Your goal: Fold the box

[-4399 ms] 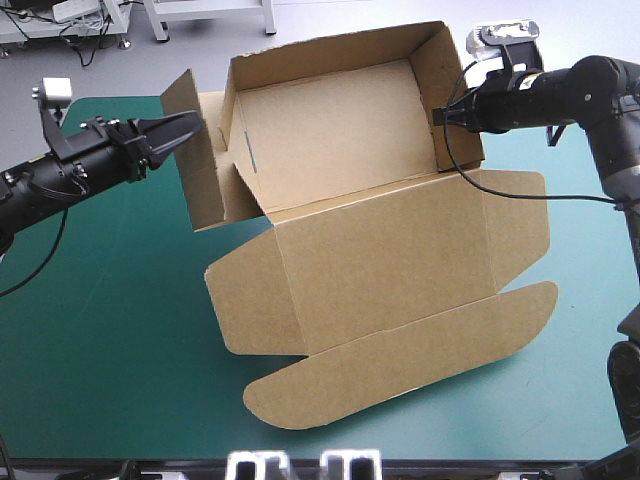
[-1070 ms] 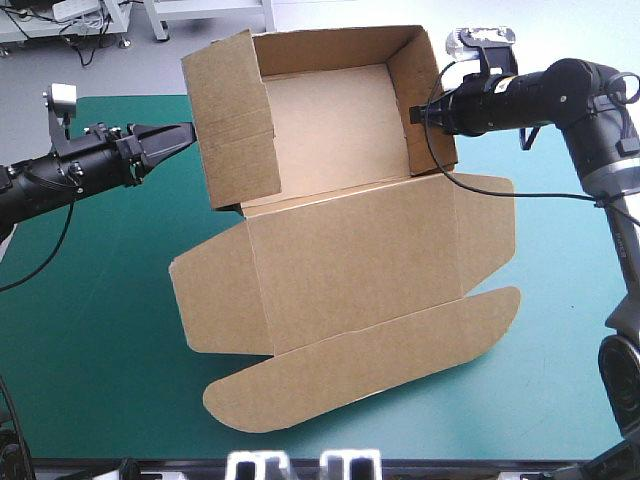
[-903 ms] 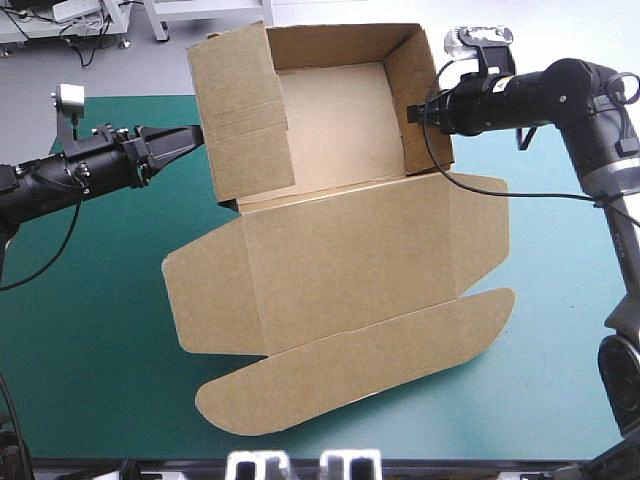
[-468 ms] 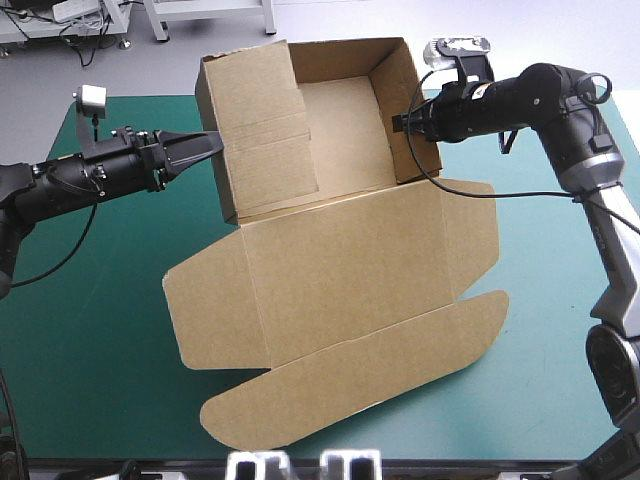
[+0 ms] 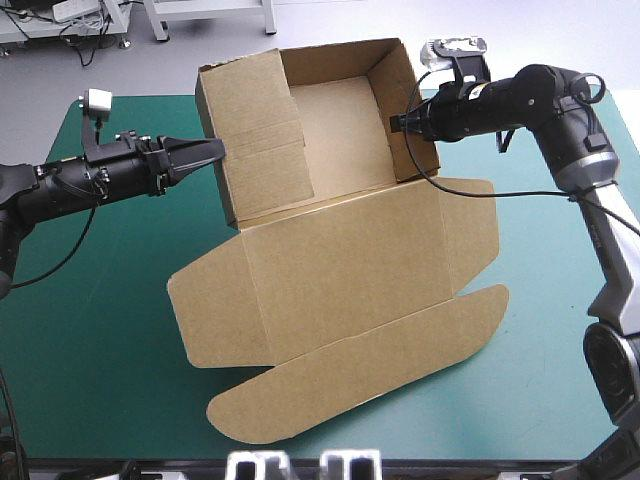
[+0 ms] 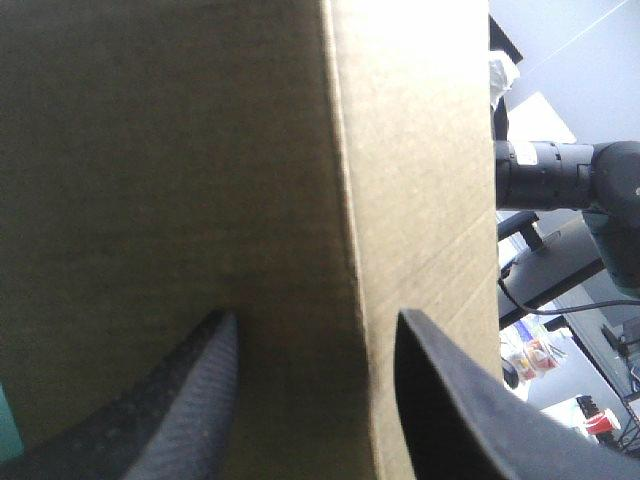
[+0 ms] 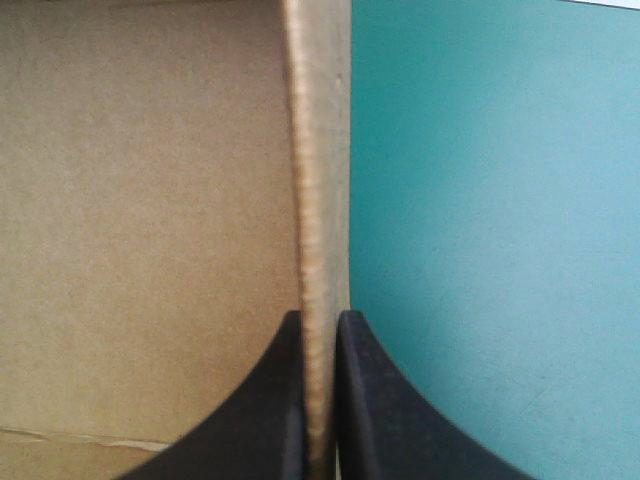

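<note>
Across the table's middle in the high view, the box is over the teal-green cover, its tray held up at 12 o'clock with walls raised and its lid flat toward 6 o'clock. The left gripper touches the tray's 9 o'clock wall, while the right gripper holds the 3 o'clock wall.

Left wrist view: the black fingers stand apart with board ahead of them and nothing clamped. That raised wall could, I judge, spring outward if the push slackens or slides off.

Right wrist view: the fingers pinch the wall's edge, the cover beside it. Pulling too hard might bend the board or drag the tray sideways.
</note>
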Tool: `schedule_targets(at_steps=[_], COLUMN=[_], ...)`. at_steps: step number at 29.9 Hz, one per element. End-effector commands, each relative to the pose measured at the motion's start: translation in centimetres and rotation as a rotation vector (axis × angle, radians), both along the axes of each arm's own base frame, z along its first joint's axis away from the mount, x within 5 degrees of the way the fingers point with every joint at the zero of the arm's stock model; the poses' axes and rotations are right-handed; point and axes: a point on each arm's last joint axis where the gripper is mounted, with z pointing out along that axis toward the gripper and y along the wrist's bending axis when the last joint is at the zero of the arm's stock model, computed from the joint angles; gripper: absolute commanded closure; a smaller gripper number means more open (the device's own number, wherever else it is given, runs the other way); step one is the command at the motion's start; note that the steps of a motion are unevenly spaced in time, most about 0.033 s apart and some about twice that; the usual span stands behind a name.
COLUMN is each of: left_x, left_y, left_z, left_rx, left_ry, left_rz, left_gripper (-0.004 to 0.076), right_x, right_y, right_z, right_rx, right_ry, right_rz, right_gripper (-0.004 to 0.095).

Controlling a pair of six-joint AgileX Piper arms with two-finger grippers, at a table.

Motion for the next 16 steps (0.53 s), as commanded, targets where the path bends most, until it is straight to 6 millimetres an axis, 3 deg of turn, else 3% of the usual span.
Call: schedule_targets(at_steps=[1,7,16], left_x=[-1.6,-1.1,0.0], left_y=[-0.9,-0.4,0.7], left_z=[2.2,1.3,0.0], left_rx=[-0.046,0.055,0.206], left_ry=[-0.087,-0.070,-0.021], left_rz=[-0.088,-0.021,0.136], left_gripper=[0.0374,0.0374,0.0374], right_x=[-1.5,-2.3,-2.7], right_y=[1.0,3.7,4.1], right_z=[3.0,3.2,3.2], right_rx=[0.030,-0.007,0.033], right_ry=[-0.123,-0.176,-0.136], right_rz=[-0.025,-0.007,-0.007], right_gripper=[0.0903,0.0905,0.0904])
